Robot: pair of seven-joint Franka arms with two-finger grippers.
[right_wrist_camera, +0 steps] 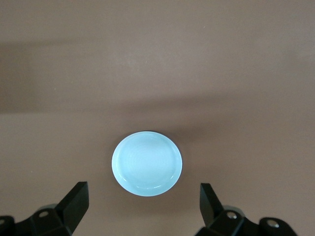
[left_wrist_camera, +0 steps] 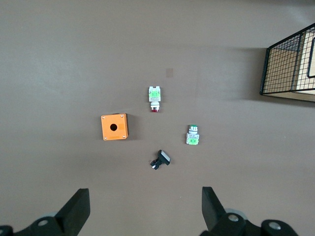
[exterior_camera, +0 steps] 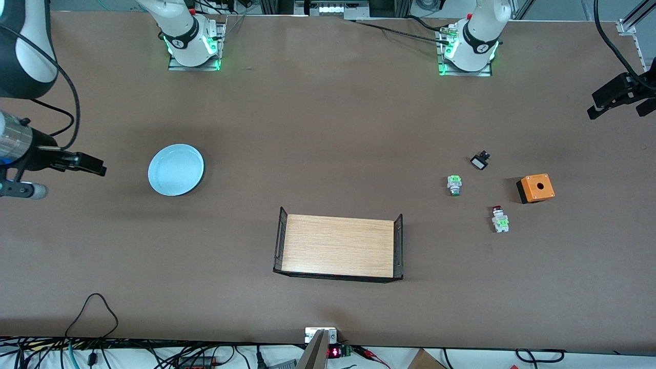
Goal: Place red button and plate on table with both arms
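Observation:
The light blue plate [exterior_camera: 176, 169] lies flat on the brown table [exterior_camera: 328, 128] toward the right arm's end; it also shows in the right wrist view [right_wrist_camera: 146, 163]. The red button [exterior_camera: 499, 219] lies on the table toward the left arm's end and shows in the left wrist view [left_wrist_camera: 155, 97]. My right gripper [exterior_camera: 88, 164] hangs open and empty high over the table's edge beside the plate, jaws wide [right_wrist_camera: 142, 204]. My left gripper [exterior_camera: 620, 100] hangs open and empty high over the left arm's end [left_wrist_camera: 145, 206].
A green-and-silver switch [exterior_camera: 454, 184], a small black part [exterior_camera: 480, 161] and an orange box [exterior_camera: 535, 188] lie near the red button. A light-wood tray with black wire ends [exterior_camera: 338, 247] stands mid-table, nearer the front camera. Cables run along the front edge.

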